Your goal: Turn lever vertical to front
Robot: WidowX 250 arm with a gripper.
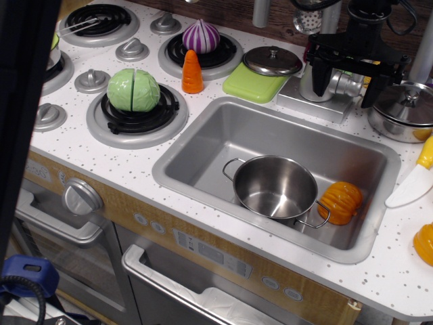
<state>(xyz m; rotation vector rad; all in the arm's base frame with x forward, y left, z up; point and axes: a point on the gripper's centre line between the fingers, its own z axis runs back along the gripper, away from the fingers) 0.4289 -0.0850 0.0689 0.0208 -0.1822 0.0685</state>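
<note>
The short silver-grey stubby lever (347, 84) is seen behind the far right corner of the grey rectangular sink basin (203, 139), projecting sideways to the right from the thick grey faucet column (310, 82). The black robot gripper (348, 66) is placed directly over it, with dark fingers hanging on either side of the faucet area; whether the fingers are spread or pressed onto the lever cannot be told, since the black parts merge.

The step in hand is judged to be the grasp or the start of the turn. It would be done well if the lever were pinched near its free end, where leverage is best, and swept in an arc about the column axis toward the sink's front edge, not pulled straight. The shiny lidded steel pot (404, 108), just right of the lever, should be kept clear of.

Inside the sink, 1 open steel saucepan (276, 186) is touched by an orange toy pumpkin (342, 202). Left of the sink, on the white speckled countertop (169, 210), a green toy cabbage (134, 89), an orange toy carrot (193, 72) and a purple toy onion (201, 36) are set among the burners. A green cutting mat (252, 84) carrying a steel lid (272, 60) lies behind the sink.
</note>
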